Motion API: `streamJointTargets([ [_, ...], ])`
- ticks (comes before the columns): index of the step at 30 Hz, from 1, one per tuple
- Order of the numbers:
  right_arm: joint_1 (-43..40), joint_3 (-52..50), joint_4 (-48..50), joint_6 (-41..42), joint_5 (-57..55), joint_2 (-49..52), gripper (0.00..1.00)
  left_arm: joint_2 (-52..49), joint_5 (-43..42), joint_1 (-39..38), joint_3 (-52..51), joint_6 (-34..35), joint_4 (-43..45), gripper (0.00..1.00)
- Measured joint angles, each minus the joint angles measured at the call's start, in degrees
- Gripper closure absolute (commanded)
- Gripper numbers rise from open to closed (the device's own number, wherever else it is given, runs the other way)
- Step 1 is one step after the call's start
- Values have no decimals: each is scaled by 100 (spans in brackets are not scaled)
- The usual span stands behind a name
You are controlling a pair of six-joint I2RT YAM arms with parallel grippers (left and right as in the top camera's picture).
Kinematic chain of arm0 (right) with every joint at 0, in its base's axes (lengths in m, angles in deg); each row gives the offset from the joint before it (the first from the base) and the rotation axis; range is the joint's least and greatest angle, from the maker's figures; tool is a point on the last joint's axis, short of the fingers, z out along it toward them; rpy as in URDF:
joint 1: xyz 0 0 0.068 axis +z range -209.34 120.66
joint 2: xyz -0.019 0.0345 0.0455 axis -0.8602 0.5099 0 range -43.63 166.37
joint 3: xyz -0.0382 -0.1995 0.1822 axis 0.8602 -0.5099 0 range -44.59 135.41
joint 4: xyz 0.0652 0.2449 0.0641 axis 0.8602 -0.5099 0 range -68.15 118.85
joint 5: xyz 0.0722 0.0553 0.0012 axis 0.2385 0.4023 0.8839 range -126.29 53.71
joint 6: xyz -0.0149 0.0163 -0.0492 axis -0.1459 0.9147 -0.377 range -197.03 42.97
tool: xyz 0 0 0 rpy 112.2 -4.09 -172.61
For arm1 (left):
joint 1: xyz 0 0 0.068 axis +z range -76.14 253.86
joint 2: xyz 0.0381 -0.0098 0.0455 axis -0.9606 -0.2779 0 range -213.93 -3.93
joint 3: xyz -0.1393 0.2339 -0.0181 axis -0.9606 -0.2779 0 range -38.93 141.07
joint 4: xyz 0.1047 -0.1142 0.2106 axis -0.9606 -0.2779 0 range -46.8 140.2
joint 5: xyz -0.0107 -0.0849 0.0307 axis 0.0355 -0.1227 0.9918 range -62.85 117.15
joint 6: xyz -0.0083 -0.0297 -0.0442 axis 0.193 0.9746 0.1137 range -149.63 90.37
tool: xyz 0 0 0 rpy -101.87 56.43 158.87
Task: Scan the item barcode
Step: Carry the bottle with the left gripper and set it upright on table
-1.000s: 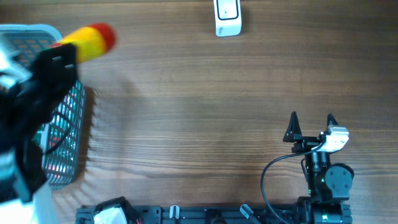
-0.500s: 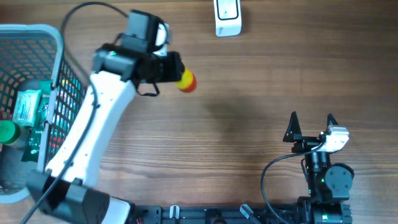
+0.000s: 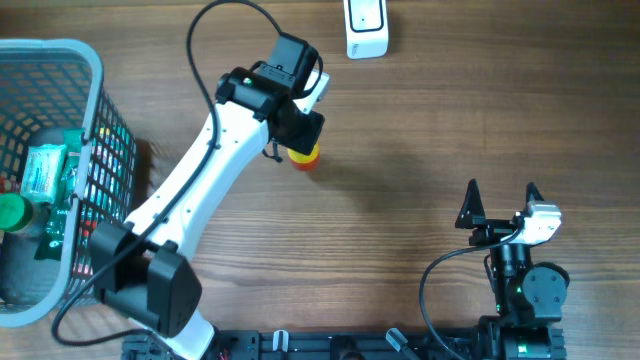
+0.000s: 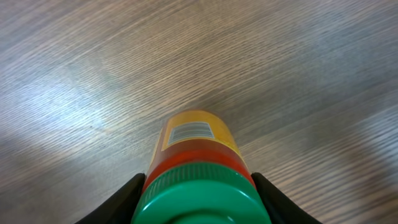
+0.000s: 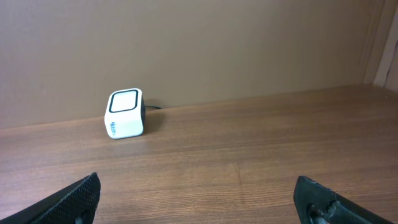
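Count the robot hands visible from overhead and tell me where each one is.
2. The left hand is at upper centre, closed on the yellow bottle. The right hand sits at the lower right, open and empty. None seem hidden.

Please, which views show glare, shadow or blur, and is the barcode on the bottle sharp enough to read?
Left wrist: the barcode on the bottle is fairly sharp, the green cap close to the lens is soft, and pale glare lies on the table at left. Overhead: no motion blur, a faint shadow right of the bottle. Right wrist: even light, the scanner sharp.
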Motion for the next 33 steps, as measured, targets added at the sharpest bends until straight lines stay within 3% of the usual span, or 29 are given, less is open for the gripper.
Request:
streamJointTargets([
  [13, 0, 0, 0, -2, 0, 0, 0, -385, 15, -352, 0, -72, 210, 42],
  [14, 0, 0, 0, 0, 0, 0, 0, -385, 17, -352, 0, -70, 212, 39],
  [17, 0, 0, 0, 0, 0, 0, 0, -385, 20, -352, 0, -101, 212, 14],
  [21, 0, 0, 0, 0, 0, 0, 0, -382, 76, -352, 0, -105, 212, 12],
  [24, 0, 0, 0, 0, 0, 0, 0, -319, 708, -352, 0, 221, 116, 11],
  [28, 0, 0, 0, 0, 0, 0, 0, -85, 1425, -352, 0, 468, -210, 3],
  [33, 0, 0, 0, 0, 0, 0, 0, 516, 1775, -352, 0, 647, -236, 0],
])
